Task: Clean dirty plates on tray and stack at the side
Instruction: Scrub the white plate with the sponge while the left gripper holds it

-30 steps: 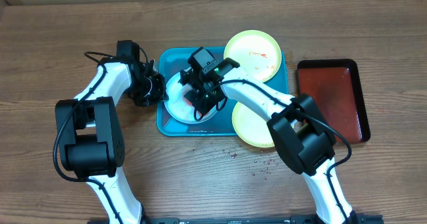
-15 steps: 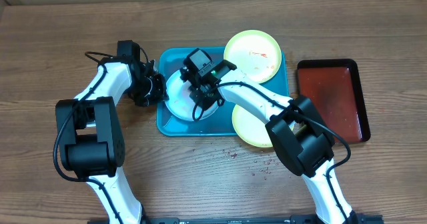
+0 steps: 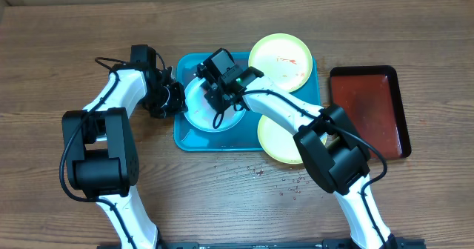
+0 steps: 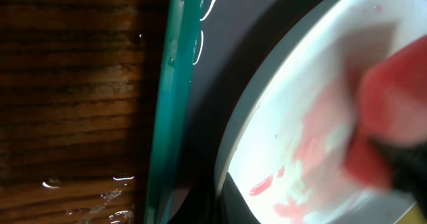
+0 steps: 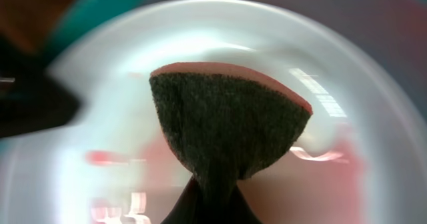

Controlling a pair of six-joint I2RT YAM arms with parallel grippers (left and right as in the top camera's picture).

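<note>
Scrubbing is under way on the blue-white plate point(image 3: 198, 110), which lies in the left half of the tray point(image 3: 185, 139), near the middle of the surface. Within the last second the sponge point(image 5: 227, 131) has swept from the plate's near side toward its far-left rim. Pink film and a red streak point(image 4: 265, 184) remain, so it is not clean yet. The right pincer point(image 3: 217, 93) is clamped on the sponge. The left pincer point(image 3: 172, 99) sits at the plate's left rim, and I cannot tell whether it grips.

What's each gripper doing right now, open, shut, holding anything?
Left gripper: closed, though whether it grips anything cannot be told; it sits at the tray left rim, beside the pale plate.
Right gripper: closed on the sponge, over that plate.
</note>
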